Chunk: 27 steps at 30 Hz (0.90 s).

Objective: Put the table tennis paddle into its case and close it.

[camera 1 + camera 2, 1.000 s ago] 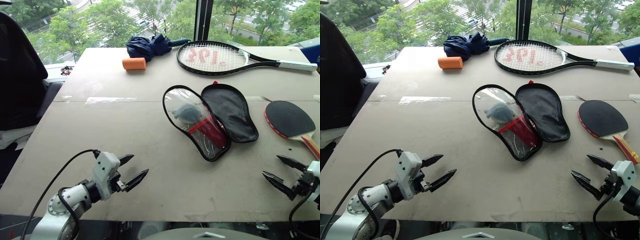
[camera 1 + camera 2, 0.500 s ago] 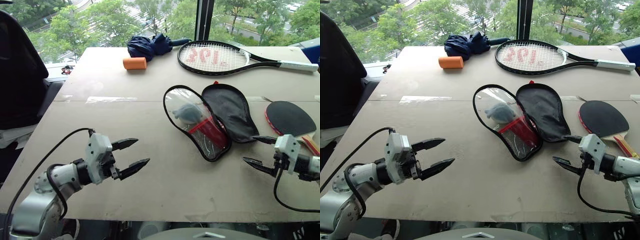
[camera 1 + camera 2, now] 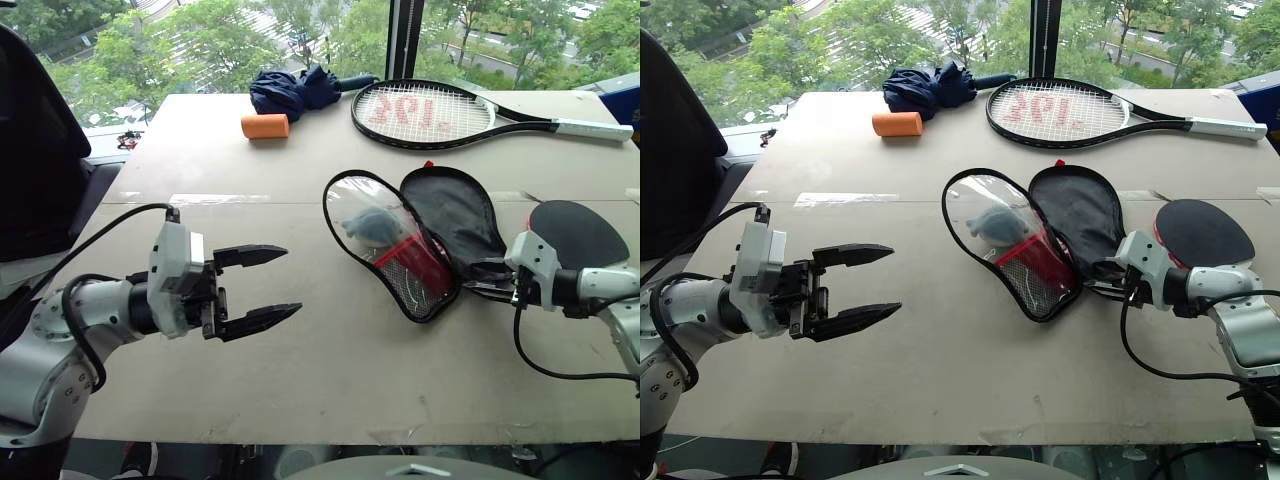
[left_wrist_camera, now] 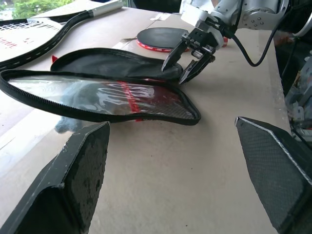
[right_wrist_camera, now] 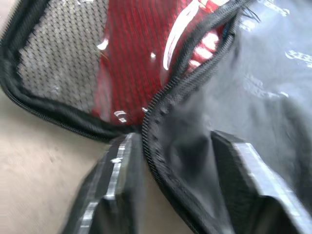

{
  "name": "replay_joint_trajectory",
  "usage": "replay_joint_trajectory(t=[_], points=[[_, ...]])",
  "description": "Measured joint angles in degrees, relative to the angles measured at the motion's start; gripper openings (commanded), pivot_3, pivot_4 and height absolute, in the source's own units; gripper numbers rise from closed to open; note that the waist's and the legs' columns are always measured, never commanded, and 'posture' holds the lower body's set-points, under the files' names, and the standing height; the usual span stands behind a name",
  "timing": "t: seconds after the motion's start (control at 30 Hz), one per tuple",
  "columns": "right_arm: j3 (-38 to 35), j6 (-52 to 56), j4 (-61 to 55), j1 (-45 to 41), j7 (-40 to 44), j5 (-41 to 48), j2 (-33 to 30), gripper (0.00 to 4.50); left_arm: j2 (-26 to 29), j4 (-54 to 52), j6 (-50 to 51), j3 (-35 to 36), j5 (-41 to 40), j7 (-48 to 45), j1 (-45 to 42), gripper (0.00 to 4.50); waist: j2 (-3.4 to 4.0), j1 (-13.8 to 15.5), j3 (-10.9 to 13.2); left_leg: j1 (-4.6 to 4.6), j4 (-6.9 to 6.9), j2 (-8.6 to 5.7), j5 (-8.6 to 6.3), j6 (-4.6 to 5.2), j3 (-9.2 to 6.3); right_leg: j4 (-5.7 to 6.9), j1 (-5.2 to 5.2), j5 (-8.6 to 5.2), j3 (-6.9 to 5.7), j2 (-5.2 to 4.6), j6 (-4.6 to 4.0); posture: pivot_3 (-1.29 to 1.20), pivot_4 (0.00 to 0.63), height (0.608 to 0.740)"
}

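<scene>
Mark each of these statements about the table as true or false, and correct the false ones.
1. The case lies unzipped and spread open on the table. True.
2. The table tennis paddle is already inside the case. False: it lies on the table beside the case, on the robot's right.
3. The right gripper is at the narrow end of the case's black half. True.
4. The left gripper grips the case's clear side. False: it hangs open above bare table, apart from the case.
5. The tennis racket lies at the far edge, next to the umbrella. True.
6. The orange cylinder lies inside the case. False: it lies by the umbrella.
</scene>
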Motion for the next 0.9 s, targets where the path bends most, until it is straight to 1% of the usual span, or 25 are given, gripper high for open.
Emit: replay_joint_trajectory(t=[0.03,0.13,0.27,0.47,0.5,0.6,0.77,0.9], points=[[1.0,1.0,-0.5,-0.4,-0.1,0.0,0.3,0.03,0.0,0.0,0.0,0.0,0.0,0.1,-0.2,4.2,0.0,0.0,0.0,0.0,0.0,0.0,0.0,0.0,0.0,0.0,0.0,0.0,0.0,0.0,0.0,0.0,0.15,0.726],[4.1,3.8,-2.8,-1.3,-0.3,0.2,2.1,0.03,0.0,0.0,0.3,-0.2,0.0,0.3,-0.9,4.2,0.0,0.0,0.0,0.0,-0.01,0.0,0.0,0.0,0.0,-0.01,-0.01,0.0,0.0,0.0,0.0,0.0,0.15,0.726],[5.7,6.7,-5.4,-1.2,-0.6,1.0,2.5,0.03,0.0,0.0,1.0,-0.3,0.0,0.5,-1.6,4.2,-0.01,0.0,0.0,-0.01,-0.01,0.0,0.0,0.0,0.0,-0.01,-0.01,0.0,0.0,0.0,0.0,0.0,0.15,0.726],[8.4,12.2,-16.3,4.7,-0.6,3.6,2.1,0.03,0.0,-0.2,1.6,-0.3,-0.1,1.2,-2.6,4.2,-0.01,0.2,0.0,-0.04,-0.03,0.0,0.0,0.0,-0.02,-0.02,-0.03,0.0,0.0,0.0,0.0,0.0,0.15,0.726],[8.5,12.8,-17.3,5.4,-0.6,3.8,1.6,0.03,0.0,-0.2,1.6,-0.3,-0.1,1.2,-2.6,4.2,-0.01,0.2,0.0,-0.04,-0.02,0.0,0.0,0.0,-0.01,-0.02,-0.03,0.0,0.01,0.0,0.0,0.0,0.15,0.726],[8.8,13.1,-20.6,8.1,0.2,3.6,-2.7,0.03,0.0,-0.3,1.7,-0.3,-0.1,1.2,-2.5,4.2,-0.04,0.2,0.0,-0.04,-0.02,0.0,0.0,0.0,-0.01,-0.02,-0.02,0.0,-0.01,-0.01,0.0,0.0,0.15,0.726],[7.5,10.3,-19.7,9.6,1.5,2.2,-8.6,0.03,0.0,-0.3,2.0,-0.4,-0.1,0.9,-2.8,4.2,-0.1,0.3,0.1,-0.03,-0.02,0.0,0.0,0.0,-0.01,-0.02,-0.02,0.0,-0.03,-0.01,0.0,0.0,0.15,0.726],[4.6,9.5,-17.3,9.3,1.5,2.6,-9.0,0.03,-0.1,-0.2,2.0,-1.3,0.0,0.3,-3.9,4.2,-0.19,0.3,0.1,-0.03,-0.02,0.0,0.0,0.0,-0.02,-0.01,-0.01,0.0,-0.04,-0.01,0.0,0.0,0.15,0.726]])
